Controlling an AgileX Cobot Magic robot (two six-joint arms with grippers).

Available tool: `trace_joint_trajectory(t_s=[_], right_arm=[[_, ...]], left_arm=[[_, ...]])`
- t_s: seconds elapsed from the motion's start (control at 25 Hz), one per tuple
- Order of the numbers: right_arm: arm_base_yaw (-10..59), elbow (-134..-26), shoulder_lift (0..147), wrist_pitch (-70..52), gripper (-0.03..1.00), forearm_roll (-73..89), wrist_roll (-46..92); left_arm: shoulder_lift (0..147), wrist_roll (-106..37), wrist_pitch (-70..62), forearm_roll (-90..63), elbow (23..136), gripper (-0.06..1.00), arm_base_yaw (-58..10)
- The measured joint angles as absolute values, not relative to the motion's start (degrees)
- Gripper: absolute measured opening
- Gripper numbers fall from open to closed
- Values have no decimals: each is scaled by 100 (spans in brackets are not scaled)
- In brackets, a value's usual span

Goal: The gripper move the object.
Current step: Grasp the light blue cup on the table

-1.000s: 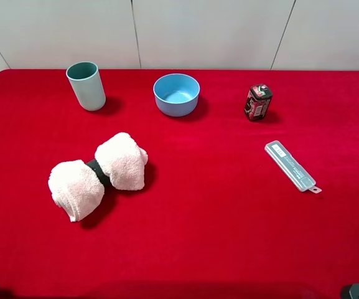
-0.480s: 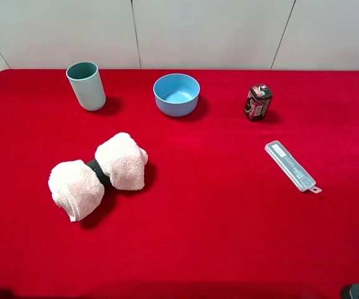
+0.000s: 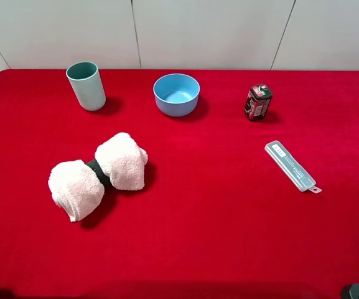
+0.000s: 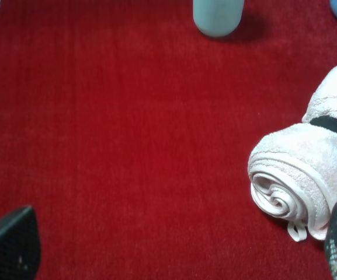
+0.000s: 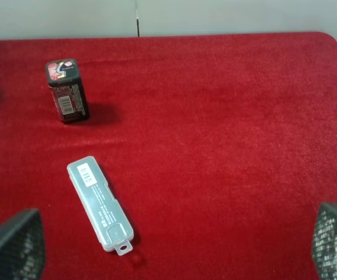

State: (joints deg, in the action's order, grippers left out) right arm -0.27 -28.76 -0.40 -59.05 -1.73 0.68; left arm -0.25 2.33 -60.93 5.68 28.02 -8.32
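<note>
The teal-green cup (image 3: 86, 85) stands upright at the back left of the red table (image 3: 216, 212); its lower part also shows in the left wrist view (image 4: 217, 16). My left gripper (image 4: 168, 251) is open and empty, well short of the cup, its fingertips (image 4: 10, 242) wide apart near the table's front left. My right gripper (image 5: 168, 251) is open and empty at the front right, fingertips (image 5: 13, 245) spread. Only small dark parts of the arms show at the bottom corners of the high view.
A rolled pink towel with a black band (image 3: 98, 175) lies between the left gripper and the cup. A light-blue bowl (image 3: 177, 94) sits at the back middle. A dark can (image 3: 257, 102) and a flat clear case (image 3: 292, 166) lie on the right.
</note>
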Motion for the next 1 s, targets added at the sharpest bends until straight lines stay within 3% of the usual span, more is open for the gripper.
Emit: trace_joint_trajectory(t_s=[0.64, 1.0], right_arm=[[-27, -2876, -40, -5905, 69, -161, 68], [-27, -2876, -40, -5905, 69, -156, 68]], left_arm=[[28, 233, -6093, 568, 2816, 96, -832], [1428, 233, -6091, 572, 3465, 96, -832]])
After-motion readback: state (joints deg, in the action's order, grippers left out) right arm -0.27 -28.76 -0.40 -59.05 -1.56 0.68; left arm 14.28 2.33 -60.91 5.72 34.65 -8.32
